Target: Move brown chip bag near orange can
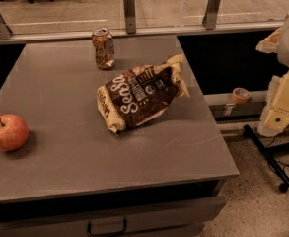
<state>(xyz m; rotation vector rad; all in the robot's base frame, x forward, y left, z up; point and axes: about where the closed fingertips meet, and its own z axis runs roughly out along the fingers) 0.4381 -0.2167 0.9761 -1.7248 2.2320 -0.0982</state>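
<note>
Dim overall, with a warm brownish cast. Light falls from above. The flat grey desk (75, 147) is evenly lit, with faint pale streaks near its front right. The crinkled dark-brown chip bag with cream edges (141, 98) throws a soft shadow to its lower right. The round red apple (7, 132) shadows rightward. The small orange-and-white can (103, 48) has a highlight on its silver top. The desk front is nearly black. The cream-coloured gripper (277, 113), at the right edge beside the desk, is the palest area.
</note>
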